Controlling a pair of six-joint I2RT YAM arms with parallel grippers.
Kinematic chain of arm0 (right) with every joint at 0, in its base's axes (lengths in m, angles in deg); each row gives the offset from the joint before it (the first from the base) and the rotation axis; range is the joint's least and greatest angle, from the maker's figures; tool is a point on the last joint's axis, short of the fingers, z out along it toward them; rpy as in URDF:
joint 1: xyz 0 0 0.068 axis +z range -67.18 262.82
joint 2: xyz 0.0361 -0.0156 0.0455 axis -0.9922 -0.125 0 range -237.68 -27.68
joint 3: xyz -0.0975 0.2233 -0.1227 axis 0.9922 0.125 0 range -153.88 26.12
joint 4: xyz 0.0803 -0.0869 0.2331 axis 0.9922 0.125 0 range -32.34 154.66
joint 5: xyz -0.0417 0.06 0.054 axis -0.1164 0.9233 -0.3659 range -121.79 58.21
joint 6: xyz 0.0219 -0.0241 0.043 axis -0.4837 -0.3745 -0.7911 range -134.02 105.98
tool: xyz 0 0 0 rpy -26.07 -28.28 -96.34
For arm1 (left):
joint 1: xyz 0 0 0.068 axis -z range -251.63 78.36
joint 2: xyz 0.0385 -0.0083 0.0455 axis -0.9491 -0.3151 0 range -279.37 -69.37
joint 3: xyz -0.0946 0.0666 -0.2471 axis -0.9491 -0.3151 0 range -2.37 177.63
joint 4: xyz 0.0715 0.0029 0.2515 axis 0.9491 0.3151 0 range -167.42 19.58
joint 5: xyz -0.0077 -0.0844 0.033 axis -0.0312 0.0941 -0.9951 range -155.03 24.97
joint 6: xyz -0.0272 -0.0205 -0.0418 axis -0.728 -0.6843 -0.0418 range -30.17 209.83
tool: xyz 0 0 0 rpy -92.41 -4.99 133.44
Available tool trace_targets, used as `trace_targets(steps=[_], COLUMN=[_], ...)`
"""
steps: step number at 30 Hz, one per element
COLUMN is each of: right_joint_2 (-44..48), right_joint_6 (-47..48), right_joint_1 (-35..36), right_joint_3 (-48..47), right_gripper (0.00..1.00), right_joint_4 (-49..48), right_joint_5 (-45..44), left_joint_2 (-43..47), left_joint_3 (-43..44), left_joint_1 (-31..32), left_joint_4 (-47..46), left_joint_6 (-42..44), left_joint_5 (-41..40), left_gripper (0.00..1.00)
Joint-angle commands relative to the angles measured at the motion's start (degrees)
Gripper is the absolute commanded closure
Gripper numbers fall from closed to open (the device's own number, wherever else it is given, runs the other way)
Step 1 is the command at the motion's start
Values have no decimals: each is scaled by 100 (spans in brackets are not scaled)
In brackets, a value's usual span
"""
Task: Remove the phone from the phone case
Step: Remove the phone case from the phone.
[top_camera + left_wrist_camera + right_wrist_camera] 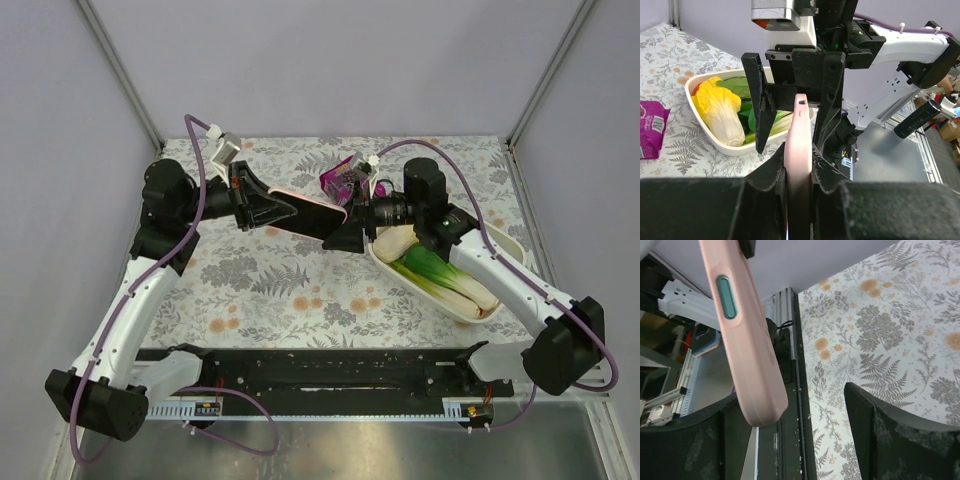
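A pink phone case (305,207) is held edge-up above the middle of the table, and my left gripper (278,210) is shut on its left end. In the left wrist view the case's edge (800,145) is pinched between both pads of the left gripper (799,186). My right gripper (342,232) stands open around the case's right end. In the right wrist view the case (742,345), with a teal side button, hangs next to the left finger of the right gripper (800,437), with a wide gap to the other finger. I cannot tell the phone apart from the case.
A white oval tray (505,240) of leafy vegetables lies under the right arm, and its rim (700,131) also shows in the left wrist view. A purple packet (340,178) lies behind the grippers. A black rail (320,370) runs along the table's near edge.
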Motion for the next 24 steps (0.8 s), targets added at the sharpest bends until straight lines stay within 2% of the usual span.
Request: trace_targets(steps=[1, 5, 7, 10, 13, 24], right_joint_2=[-8, -8, 0, 44, 106, 273], right_joint_6=[-559, -717, -709, -717, -665, -638], right_joint_1=[-10, -10, -10, -10, -19, -10], right_joint_3=[144, 258, 293, 389, 469, 583], right_gripper=[24, 36, 46, 55, 60, 62], right_joint_4=[-1128, -1479, -1532, -1611, -1647, -1717], right_joint_5=[496, 637, 707, 733, 742, 778], left_joint_2=[158, 106, 79, 79, 97, 105], left_joint_3=[-52, -324, -430, -474, -492, -588], left_joint_1=[-11, -19, -19, -19, -37, -81], left_joint_4=[-869, -1571, -1887, -1968, -1941, -1950], left_joint_6=[-439, -1035, -1317, -1371, -1371, -1415], left_joint_5=[1, -95, -139, -201, -253, -297], left_gripper=[100, 100, 100, 100, 100, 100])
